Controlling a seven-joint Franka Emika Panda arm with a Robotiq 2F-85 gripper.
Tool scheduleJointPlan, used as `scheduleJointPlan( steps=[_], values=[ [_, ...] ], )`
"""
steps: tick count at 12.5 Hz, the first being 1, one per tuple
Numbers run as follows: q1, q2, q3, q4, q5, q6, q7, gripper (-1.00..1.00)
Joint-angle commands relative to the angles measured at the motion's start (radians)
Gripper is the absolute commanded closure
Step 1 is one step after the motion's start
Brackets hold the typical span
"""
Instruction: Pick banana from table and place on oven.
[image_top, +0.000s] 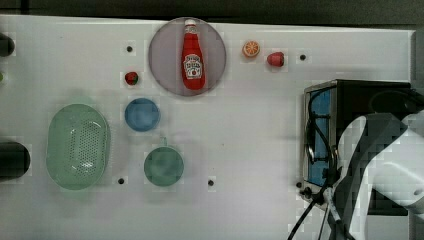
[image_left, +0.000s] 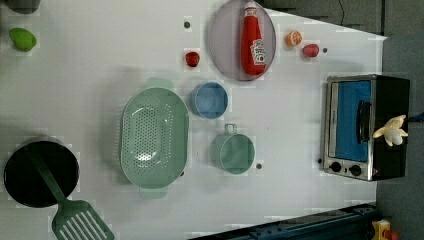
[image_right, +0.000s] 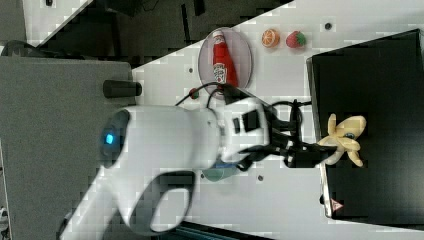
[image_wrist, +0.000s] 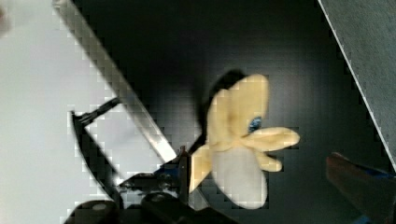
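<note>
The jaws (image_right: 327, 152) reach over the front edge of the oven's top in the right view, their dark tips just at the near end of the banana (image_right: 345, 139); they are wide apart, not clamped on the fruit. The banana lies on the black top of the oven (image_right: 380, 90), its pale peel strips splayed and its whitish centre showing in the wrist view (image_wrist: 240, 144), where it sits against the dark surface not far from the silver front frame (image_wrist: 116, 88). In the left view the banana (image_left: 392, 131) shows near the front edge of the oven's top, above the handle side of the blue-tinted glass door (image_left: 352, 120). The white arm (image_right: 170, 135) stretches across the table (image_top: 250, 125) toward the oven, and in the top view it covers part of the oven's top (image_top: 365, 100). Elsewhere on the table, well apart from the oven, a ketchup bottle (image_top: 193, 55) lies on a round grey plate (image_top: 162, 60), with an orange slice (image_top: 251, 48) and a strawberry (image_top: 275, 59) toward the top view's right of it. A blue bowl (image_top: 142, 114), a green cup (image_top: 163, 166) and a green colander (image_top: 78, 146) stand toward the top view's left.
</note>
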Motion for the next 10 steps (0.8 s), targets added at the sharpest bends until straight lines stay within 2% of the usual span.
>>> scheduleJointPlan(
  steps=[1,3,7,10],
  values=[
    [0.076,-0.081,0.082,0.095,0.035,-0.153,-0.006,-1.0],
    [0.101,-0.131,0.171,0.095,0.054,-0.221,0.149,-1.0],
    [0.122,-0.214,0.351,0.089,0.058,-0.224,0.622,-1.0],
    [0.123,-0.286,0.417,0.06,0.06,-0.344,0.908,-1.0]
  ],
)
